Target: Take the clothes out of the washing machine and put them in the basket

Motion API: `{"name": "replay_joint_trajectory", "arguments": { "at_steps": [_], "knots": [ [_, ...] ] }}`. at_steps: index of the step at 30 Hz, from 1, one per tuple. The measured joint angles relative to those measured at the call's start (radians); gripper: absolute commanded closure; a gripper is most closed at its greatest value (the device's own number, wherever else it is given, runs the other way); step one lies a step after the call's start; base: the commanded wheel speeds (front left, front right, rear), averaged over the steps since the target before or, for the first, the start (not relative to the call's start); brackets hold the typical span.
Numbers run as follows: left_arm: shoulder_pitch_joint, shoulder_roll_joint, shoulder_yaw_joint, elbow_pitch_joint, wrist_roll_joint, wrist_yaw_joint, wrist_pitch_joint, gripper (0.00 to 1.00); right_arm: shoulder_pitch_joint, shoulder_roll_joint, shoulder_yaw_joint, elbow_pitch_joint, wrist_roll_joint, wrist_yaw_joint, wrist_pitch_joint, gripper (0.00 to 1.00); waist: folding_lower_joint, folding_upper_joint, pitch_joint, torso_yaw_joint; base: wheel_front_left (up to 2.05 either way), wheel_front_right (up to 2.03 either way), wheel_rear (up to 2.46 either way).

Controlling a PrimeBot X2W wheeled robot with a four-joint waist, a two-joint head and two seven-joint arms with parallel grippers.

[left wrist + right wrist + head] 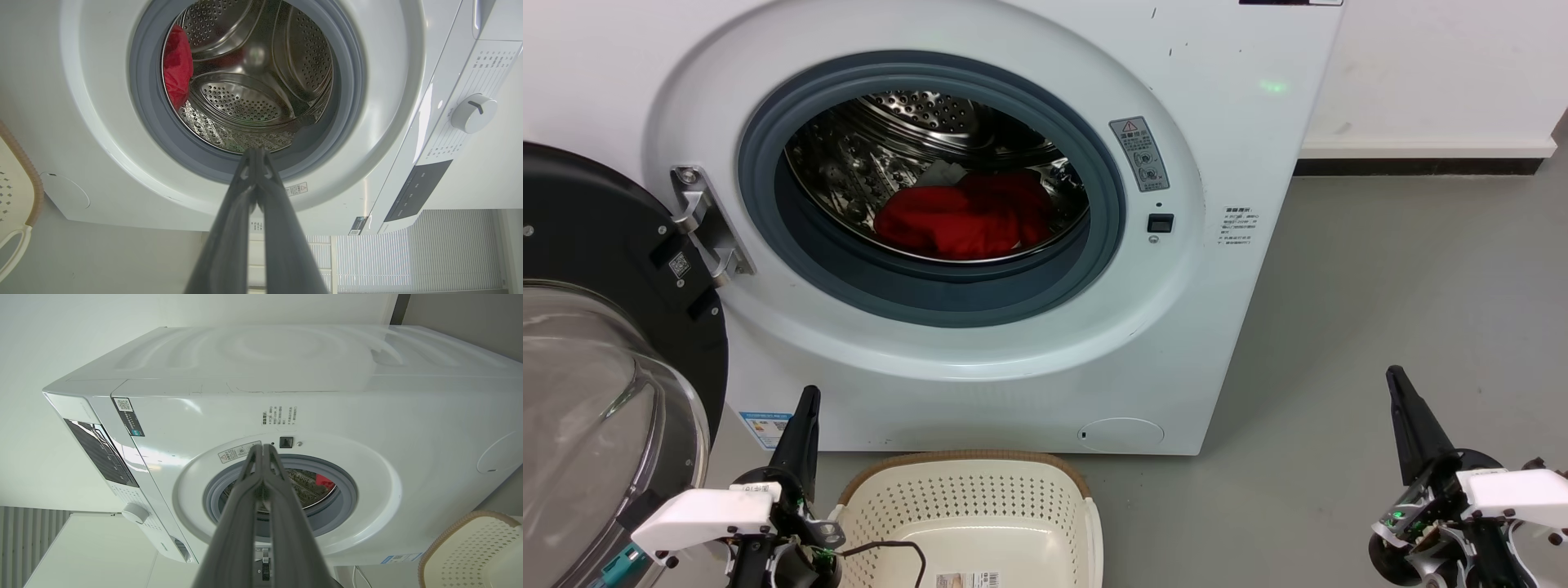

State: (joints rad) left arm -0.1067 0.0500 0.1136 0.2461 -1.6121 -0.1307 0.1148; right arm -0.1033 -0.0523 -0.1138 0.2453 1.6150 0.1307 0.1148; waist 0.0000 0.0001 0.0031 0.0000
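The white washing machine [980, 351] stands ahead with its door [596, 384] swung open to the left. Red clothes [968, 216] lie bunched at the bottom of the steel drum; the left wrist view catches them as a strip of red clothes [177, 77], the right wrist view as a sliver of red clothes [325, 481]. The cream basket [968, 498] sits on the floor before the machine, with nothing in the part I see. My left gripper [808, 398] is shut beside the basket's left rim. My right gripper [1395, 377] is shut, far right over bare floor.
Grey floor [1380, 310] stretches right of the machine to a white wall with a dark skirting strip [1417, 166]. The open door's glass bowl [588, 425] bulges out at the lower left, close to my left arm. A black cable [898, 547] loops over the basket.
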Motion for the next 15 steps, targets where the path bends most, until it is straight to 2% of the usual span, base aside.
{"name": "replay_joint_trajectory", "arguments": {
  "at_steps": [15],
  "knots": [
    [0.000, 0.000, 0.000, 0.000, 0.000, 0.000, 0.000, 1.00, 0.000, 0.000, 0.000, 0.000, 0.000, 0.000, 0.000, 1.00, 0.0000, 0.0000, 0.000, 0.000, 0.00, 0.00, 0.00]
  ]
}}
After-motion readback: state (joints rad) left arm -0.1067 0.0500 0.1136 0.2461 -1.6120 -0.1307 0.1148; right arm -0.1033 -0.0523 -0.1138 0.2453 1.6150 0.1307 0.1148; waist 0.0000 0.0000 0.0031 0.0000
